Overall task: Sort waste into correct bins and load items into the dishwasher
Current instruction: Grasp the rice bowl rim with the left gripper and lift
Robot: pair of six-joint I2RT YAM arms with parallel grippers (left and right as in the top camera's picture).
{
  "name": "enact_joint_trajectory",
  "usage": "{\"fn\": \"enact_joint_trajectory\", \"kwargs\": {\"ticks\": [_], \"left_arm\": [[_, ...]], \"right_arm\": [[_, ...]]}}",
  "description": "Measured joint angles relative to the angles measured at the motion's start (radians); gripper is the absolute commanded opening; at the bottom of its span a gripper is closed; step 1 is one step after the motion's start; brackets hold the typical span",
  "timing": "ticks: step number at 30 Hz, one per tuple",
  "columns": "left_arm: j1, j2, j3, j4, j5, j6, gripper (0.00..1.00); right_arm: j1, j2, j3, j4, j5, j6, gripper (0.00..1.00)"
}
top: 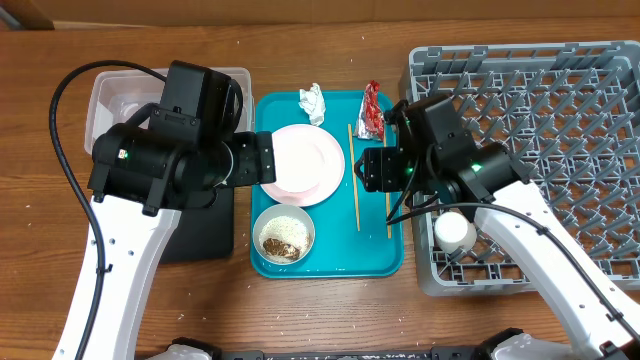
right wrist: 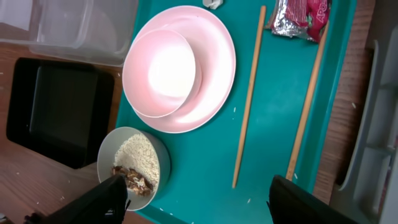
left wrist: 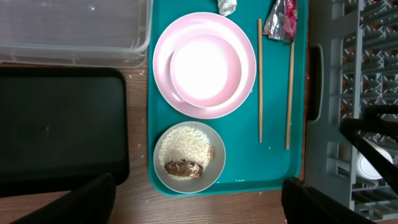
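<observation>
left gripper (left wrist: pixel 202 202) hangs above the left side of the teal tray (left wrist: pixel 273 168), its 2 fingers spread wide with nothing between them. right gripper (right wrist: pixel 205 199) is spread the same way over that tray, also empty.

on the tray a round plate (left wrist: pixel 165 68) carries a smaller pink bowl (left wrist: pixel 205 68). just below them sits the pale bowl (left wrist: pixel 217 168), holding grainy white-and-brown food scraps (left wrist: pixel 183 146). 2 chopsticks (left wrist: pixel 260 81) lie lengthwise to the right of the plate, roughly parallel and apart. the red-and-white wrapper (left wrist: pixel 281 18) and the crumpled tissue (top: pixel 313 102) lie at the far end.

clear tub (left wrist: pixel 74 56) and black tray (left wrist: pixel 62 124) sit left of the teal tray. the grey dish rack (top: pixel 560 120) is on the right, with a white cup (top: pixel 453 231) in its near left corner.
</observation>
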Motion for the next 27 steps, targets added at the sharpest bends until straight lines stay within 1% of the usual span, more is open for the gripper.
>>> {"fn": "enact_joint_trajectory", "kwargs": {"ticks": [2,6,9,13,15,18,19,21,23,25,27], "left_arm": [[-0.006,0.000,-0.024,0.007,-0.003,0.000,0.85],[-0.065,0.008,-0.216,0.099,0.004,0.000,0.83],[-0.143,0.029,-0.383,0.222,0.036,0.000,0.83],[-0.270,0.048,-0.533,0.343,0.033,-0.006,0.82],[-0.327,0.058,-0.592,0.399,0.010,-0.030,0.79],[-0.377,0.093,-0.650,0.479,-0.028,-0.067,0.73],[-0.385,0.113,-0.663,0.512,-0.041,-0.077,0.71],[-0.391,0.161,-0.673,0.567,-0.057,-0.092,0.63],[-0.390,0.206,-0.673,0.608,-0.067,-0.103,0.57],[-0.391,0.244,-0.673,0.628,-0.074,-0.108,0.47],[-0.391,0.269,-0.673,0.629,-0.078,-0.109,0.29]], "right_arm": [[0.000,-0.019,0.000,0.000,0.004,0.005,0.78],[-0.010,-0.113,0.000,-0.019,0.034,0.039,0.84],[-0.039,-0.212,0.000,-0.049,0.081,0.092,0.89],[-0.086,-0.324,0.000,-0.063,0.126,0.151,0.92],[-0.109,-0.365,0.000,-0.064,0.140,0.168,0.93],[-0.128,-0.396,0.000,-0.079,0.153,0.182,0.93],[-0.130,-0.397,0.000,-0.081,0.154,0.185,0.93],[-0.131,-0.395,0.000,-0.088,0.154,0.191,0.94],[-0.131,-0.388,0.000,-0.098,0.158,0.194,0.95],[-0.132,-0.381,0.000,-0.109,0.159,0.195,0.95],[-0.132,-0.377,0.000,-0.118,0.159,0.195,0.95]]}}
